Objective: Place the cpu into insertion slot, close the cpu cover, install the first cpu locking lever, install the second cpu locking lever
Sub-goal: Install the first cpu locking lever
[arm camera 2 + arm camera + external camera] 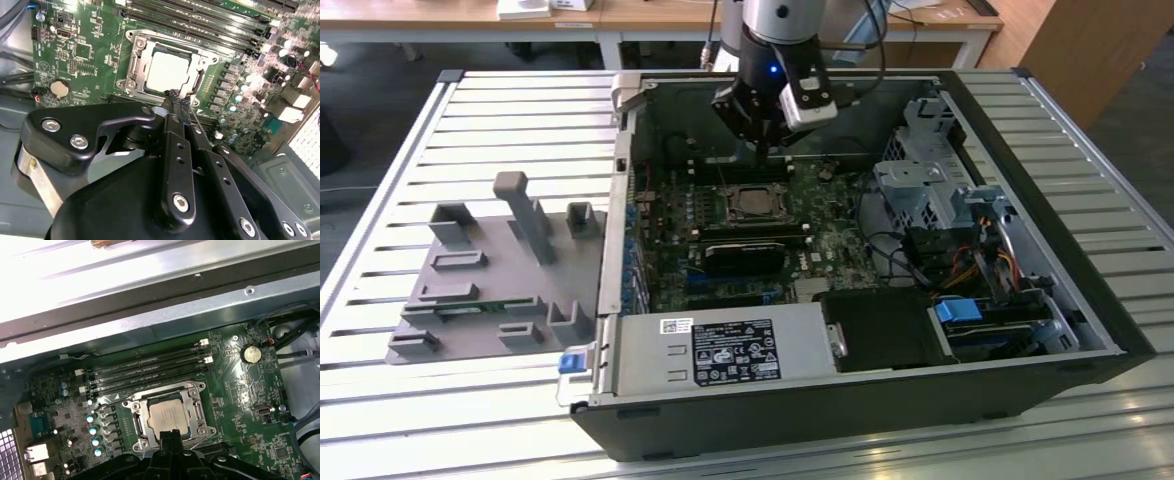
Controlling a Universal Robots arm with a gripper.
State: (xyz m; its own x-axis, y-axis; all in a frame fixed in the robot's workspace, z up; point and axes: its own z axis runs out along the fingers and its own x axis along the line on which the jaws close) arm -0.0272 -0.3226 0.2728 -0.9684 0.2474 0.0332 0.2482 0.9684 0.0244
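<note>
At the insertion slot's point(134, 82) edge: hand point(177, 97), fingertips pressed together, nothing certain between them. Cpu point(169, 72) seated within the slot, cpu cover point(141, 55) lying over its rim. Risk: tips may slip off the thin locking lever point(202, 125) beside the slot and gouge the motherboard point(85, 55).

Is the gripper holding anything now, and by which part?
Nothing seems held: the gripper is shut, its tips beside the cpu cover.
</note>
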